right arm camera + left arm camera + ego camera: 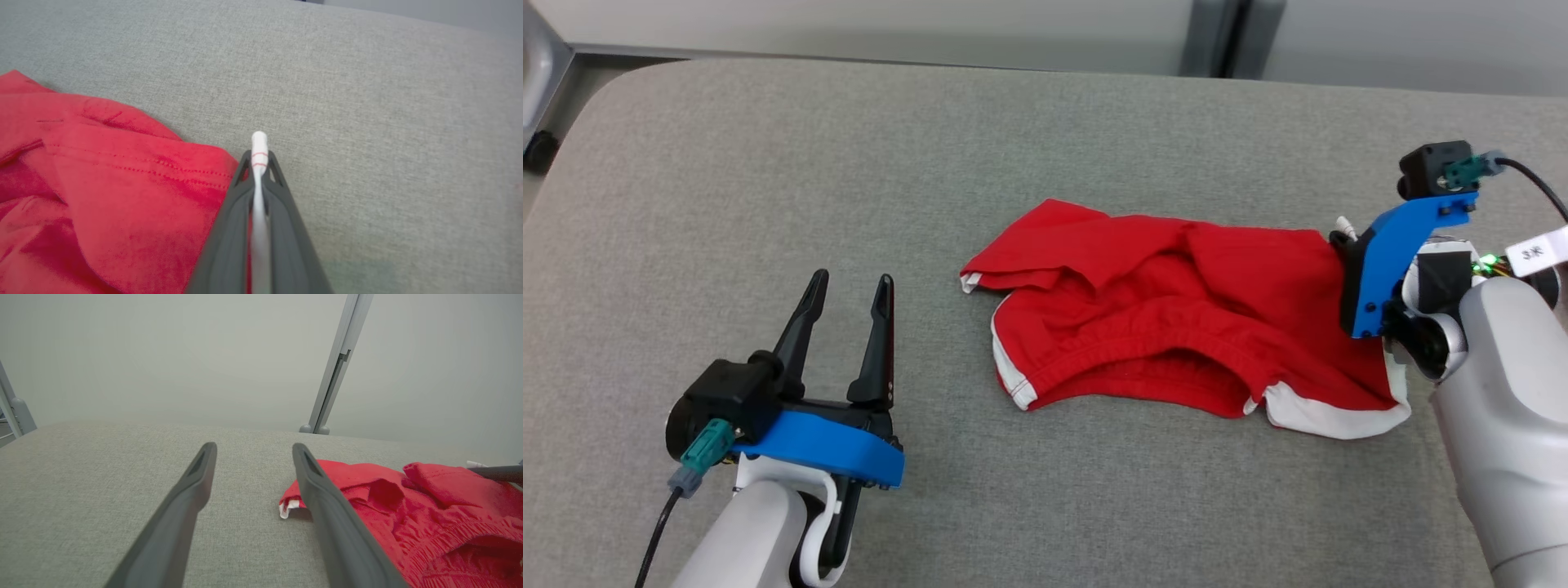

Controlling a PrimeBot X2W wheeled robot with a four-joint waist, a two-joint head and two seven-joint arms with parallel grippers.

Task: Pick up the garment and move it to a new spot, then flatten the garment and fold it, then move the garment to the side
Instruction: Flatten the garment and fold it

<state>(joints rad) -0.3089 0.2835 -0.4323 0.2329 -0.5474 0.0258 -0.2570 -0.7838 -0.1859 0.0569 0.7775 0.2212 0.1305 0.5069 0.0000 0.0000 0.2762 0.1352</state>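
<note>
Behind the right pincer [258,159] nipping the garment [1176,310], a white tag [1535,251] is unreadable.

Garment [1176,318]: red cloth, matt, soft, stitched seams, white trim. Tabletop [849,180]: grey woven fabric, coarse, matt. Left gripper [852,282]: dark plastic, smooth, matt. Its mount [825,447]: blue plastic, smooth. Right forearm [1503,457]: pale smooth shell, faint sheen.

Light: bright, soft, even all over.
Shadows: thin, dark, in garment [1176,327] folds.
Blur: near part of right fingers [229,253].
</note>
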